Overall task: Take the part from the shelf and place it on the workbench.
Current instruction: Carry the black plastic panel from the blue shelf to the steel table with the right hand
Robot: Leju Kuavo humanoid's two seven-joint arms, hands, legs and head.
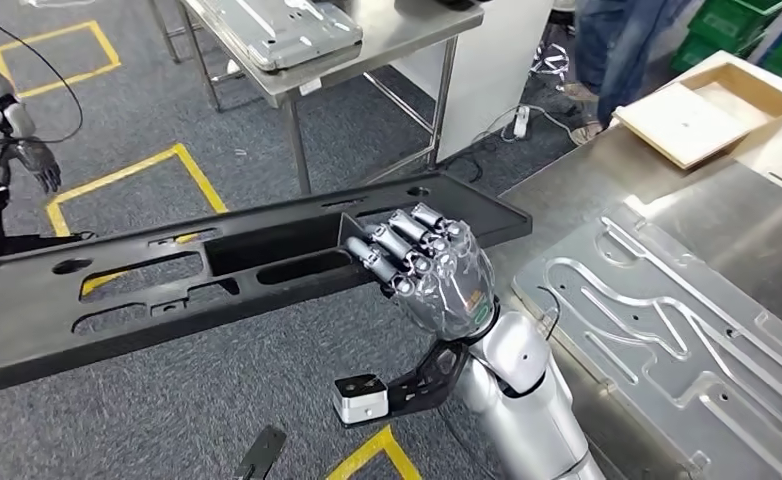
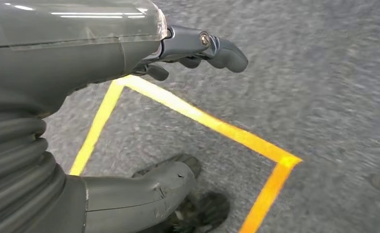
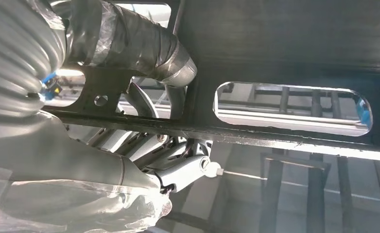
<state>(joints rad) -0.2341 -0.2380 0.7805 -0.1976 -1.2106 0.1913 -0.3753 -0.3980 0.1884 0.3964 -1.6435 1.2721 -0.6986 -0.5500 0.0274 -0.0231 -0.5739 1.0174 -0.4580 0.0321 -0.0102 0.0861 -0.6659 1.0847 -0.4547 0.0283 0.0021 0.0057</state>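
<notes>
Item: long black part (image 1: 167, 280), a flat slotted panel with raised rim, carried clear of any shelf and held in the air over the grey carpet; pickup judged complete, placement not yet done. Holder: right hand (image 1: 427, 268), fingers curled over the panel's near edge beside a central cut-out and grasping it; in the right wrist view the same hand (image 3: 144, 160) clamps a bar of the panel from beneath. Left hand (image 1: 35, 160) hangs at about nine o'clock, well apart from the panel, fingers loosely apart and holding nothing; left wrist view shows it (image 2: 198, 48) over yellow floor tape (image 2: 202, 124). Orientation: long axis runs roughly from eight o'clock to two o'clock, right end nearest the workbench (image 1: 567, 190). Remaining: swing the panel toward three o'clock and set it on the steel surface, beside the grooved metal plate (image 1: 667, 320) already lying there.
</notes>
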